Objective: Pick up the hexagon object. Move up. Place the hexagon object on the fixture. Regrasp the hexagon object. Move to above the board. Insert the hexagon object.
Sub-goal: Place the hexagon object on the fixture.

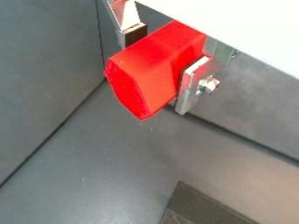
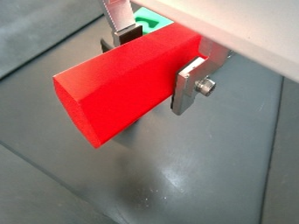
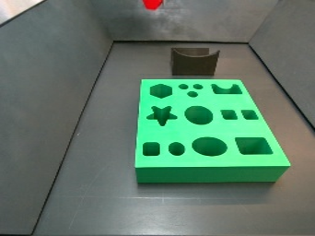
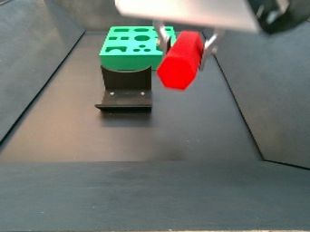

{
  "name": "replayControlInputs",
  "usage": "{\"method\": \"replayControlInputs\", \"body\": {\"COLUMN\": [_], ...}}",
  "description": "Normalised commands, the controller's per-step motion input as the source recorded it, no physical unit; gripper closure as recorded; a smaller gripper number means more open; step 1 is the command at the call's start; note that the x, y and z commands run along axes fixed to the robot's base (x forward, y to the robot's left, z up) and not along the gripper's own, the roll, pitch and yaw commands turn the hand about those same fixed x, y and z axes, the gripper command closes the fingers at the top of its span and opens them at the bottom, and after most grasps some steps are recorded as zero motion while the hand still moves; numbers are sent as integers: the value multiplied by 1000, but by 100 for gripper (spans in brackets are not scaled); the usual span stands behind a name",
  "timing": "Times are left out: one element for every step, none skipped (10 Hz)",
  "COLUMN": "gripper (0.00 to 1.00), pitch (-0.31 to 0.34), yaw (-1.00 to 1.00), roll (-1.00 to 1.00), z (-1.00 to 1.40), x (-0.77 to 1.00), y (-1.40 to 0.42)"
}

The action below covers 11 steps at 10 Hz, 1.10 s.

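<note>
1. Both wrist views show the gripper (image 1: pixel 163 63) (image 2: pixel 158 61) closed on the hexagon object (image 1: pixel 149 77) (image 2: pixel 122 80), a glossy red prism clamped between the two silver fingers (image 1: pixel 194 83) (image 2: pixel 193 85), with a plate pressed against each long side.
2. The peg's hexagonal end face shows plainly in a wrist view (image 1: pixel 128 92). Most of the peg's length sticks out past the finger plates.
3. In a side view the gripper (image 4: pixel 184 38) hangs above the dark floor (image 4: pixel 133 136) with the hexagon object (image 4: pixel 183 58) level, one end toward the camera. The peg is clear of the floor and touches nothing but the fingers.
4. In that same view the fixture (image 4: pixel 123 94) stands on the floor to the left of the peg and lower down, apart from it. Its upright part faces the board (image 4: pixel 130 45), which lies just beyond it.
5. In a side view from the opposite end, only a small patch of the red hexagon object (image 3: pixel 153 4) shows at the top edge, beyond the fixture (image 3: pixel 193 60).
6. The board (image 3: pixel 204 134) lies flat in the middle of the floor, nearer than the fixture, its shaped holes all open.
</note>
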Motion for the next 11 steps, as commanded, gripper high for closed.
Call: {"method": "replayControlInputs", "body": {"gripper": [100,100,100,100,100,100,100,100,100,100,100], "pitch": [20,11,17,23,38,50,55,56,54,36,50], "yaw": [10,1000,984,741,502,332,191,125,79,36,31], "roll": [-109,69,111,148,153,154,144,120,123,-1000,-1000], "z": [331,-675,-768,-823,-687,-514,-287,-134,-43,954,930], "x": [0,670,701,769,683,583,463,380,276,1000,907], "y": [-6,-1000,-1000,-1000,-776,-516,-195,-96,-59,-404,-375]}}
